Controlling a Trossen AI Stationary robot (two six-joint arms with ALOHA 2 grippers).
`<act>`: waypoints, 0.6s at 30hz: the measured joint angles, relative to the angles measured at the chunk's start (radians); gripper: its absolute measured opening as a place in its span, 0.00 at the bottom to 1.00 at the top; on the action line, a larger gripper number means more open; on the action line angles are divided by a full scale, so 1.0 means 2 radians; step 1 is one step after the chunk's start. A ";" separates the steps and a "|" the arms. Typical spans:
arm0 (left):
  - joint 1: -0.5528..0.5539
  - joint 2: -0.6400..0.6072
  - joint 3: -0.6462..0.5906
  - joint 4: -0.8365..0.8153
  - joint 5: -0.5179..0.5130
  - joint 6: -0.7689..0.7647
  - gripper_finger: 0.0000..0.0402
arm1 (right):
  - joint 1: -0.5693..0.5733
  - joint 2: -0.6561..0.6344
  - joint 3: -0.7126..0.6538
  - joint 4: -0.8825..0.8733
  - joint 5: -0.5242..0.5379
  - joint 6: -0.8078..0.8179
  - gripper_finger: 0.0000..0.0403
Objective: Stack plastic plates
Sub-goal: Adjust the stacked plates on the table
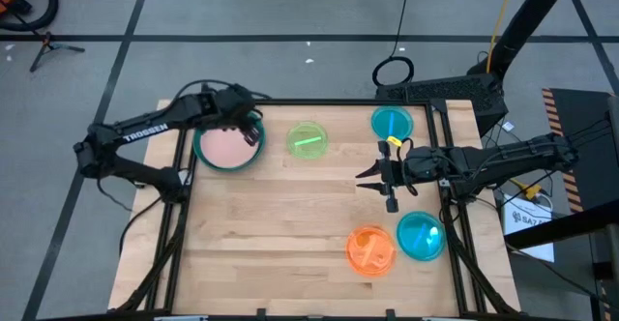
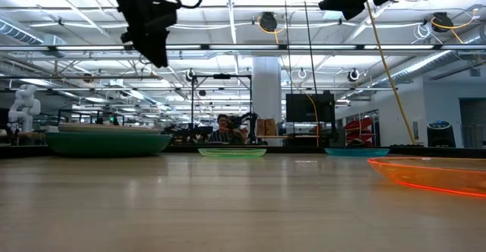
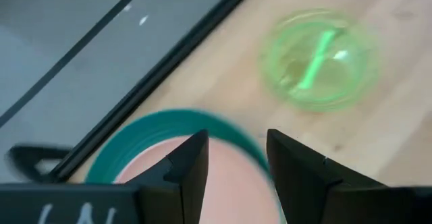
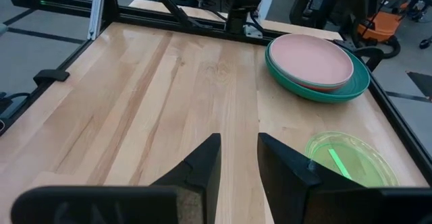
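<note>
Your left hand (image 1: 253,128) hangs empty, fingers parted, above the stack (image 1: 228,148) at the desk's (image 1: 290,224) far left, pink plate (image 4: 310,60) topmost. The right hand (image 1: 379,178), also parted and empty, waits mid-right. The lime plate (image 1: 308,139), two blue plates (image 1: 391,123) (image 1: 421,236) and orange plate (image 1: 371,250) lie singly. They look light, stiff and slick, so pinch a raised rim, never the flat middle.

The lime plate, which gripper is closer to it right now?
Left. The left gripper hangs over the pink-topped plate stack right beside the lime plate; the right gripper is farther off, above bare table.
</note>
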 joint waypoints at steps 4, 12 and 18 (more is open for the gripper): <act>-0.049 0.021 0.000 0.041 0.000 0.000 0.39 | 0.000 0.000 0.000 0.000 0.000 0.000 0.22; -0.130 0.108 0.000 0.136 0.000 0.018 0.39 | 0.000 0.000 0.000 0.000 0.000 0.000 0.22; -0.166 0.185 0.000 0.199 0.000 0.058 0.39 | 0.000 0.000 0.000 0.000 0.000 0.000 0.22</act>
